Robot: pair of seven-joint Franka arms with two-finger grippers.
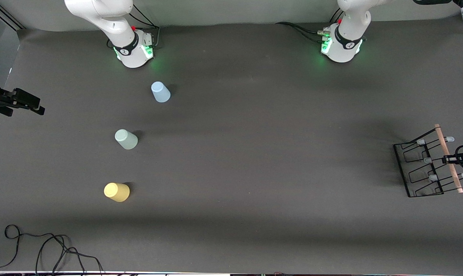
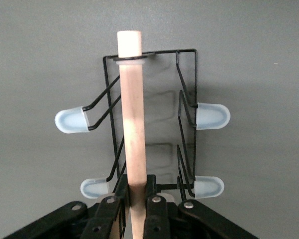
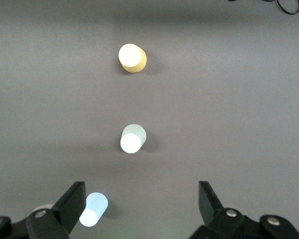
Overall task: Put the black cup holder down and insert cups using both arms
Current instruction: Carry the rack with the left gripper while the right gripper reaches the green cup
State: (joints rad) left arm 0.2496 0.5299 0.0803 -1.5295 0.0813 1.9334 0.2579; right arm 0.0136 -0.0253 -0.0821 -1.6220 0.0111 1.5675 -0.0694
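while the left gripper (image 2: 134,206) has its fingers closed on the wooden rod handle (image 2: 132,124) of the black cup holder (image 1: 427,165), the rack sits at the left arm's end of the table, well apart from the cups. whether its base rests on the dark table (image 1: 254,153) or hangs just above it cannot be told. the step in hand looks like placing the rack, so carry it level toward the middle of the table, keep the grip on the rod centred so the wire frame does not swing, and set the base flat before letting go.

the right gripper (image 3: 139,209) waits wide open and empty at the right arm's end, looking down on the three upside-down cups: the light blue cup (image 1: 160,92) nearest the bases, the pale green cup (image 1: 126,139) in between, the yellow cup (image 1: 117,192) nearest the front camera. leave room near them for the pegs (image 2: 72,121).
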